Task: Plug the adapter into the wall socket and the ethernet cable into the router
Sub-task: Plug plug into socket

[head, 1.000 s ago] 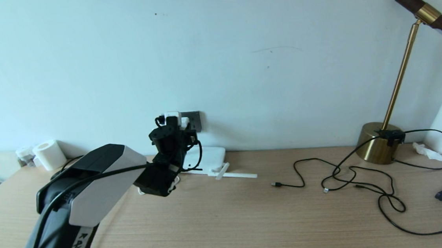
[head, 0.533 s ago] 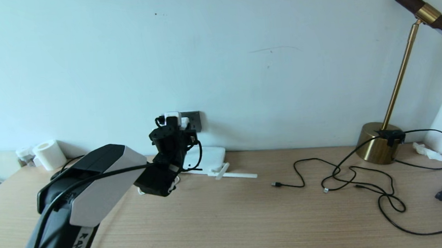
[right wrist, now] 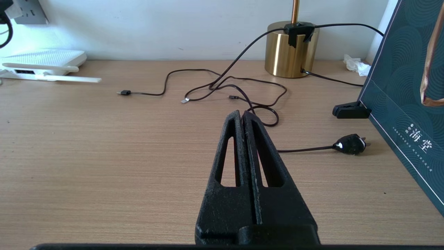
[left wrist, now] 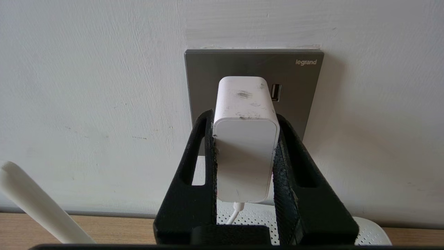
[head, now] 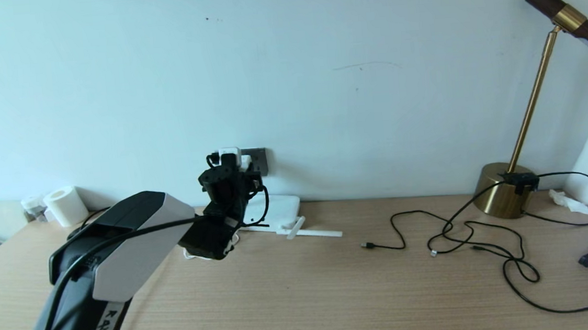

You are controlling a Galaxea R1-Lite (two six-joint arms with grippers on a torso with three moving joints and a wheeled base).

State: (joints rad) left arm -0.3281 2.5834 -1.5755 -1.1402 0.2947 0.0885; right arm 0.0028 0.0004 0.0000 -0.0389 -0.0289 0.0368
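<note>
Wooden desk (head: 304, 300) carries router (head: 276, 211), brass lamp (head: 503, 190) (cables (head: 489, 244) sprawled).

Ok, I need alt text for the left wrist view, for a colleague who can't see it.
The left gripper clamps the white adapter against the dark grey wall socket on a white wall. Below lies the router, one antenna angled beside it.

One adapter (left wrist: 245, 139), one wall socket (left wrist: 253, 69), one router (right wrist: 45, 57), one lamp (head: 506, 190).

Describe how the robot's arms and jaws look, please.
The left arm has a white shell over a black body, a thin black cable along it, and a white strip with handwritten marks. The left gripper and right gripper have matte black, rough, tapering jaws with slot cut-outs.
</note>
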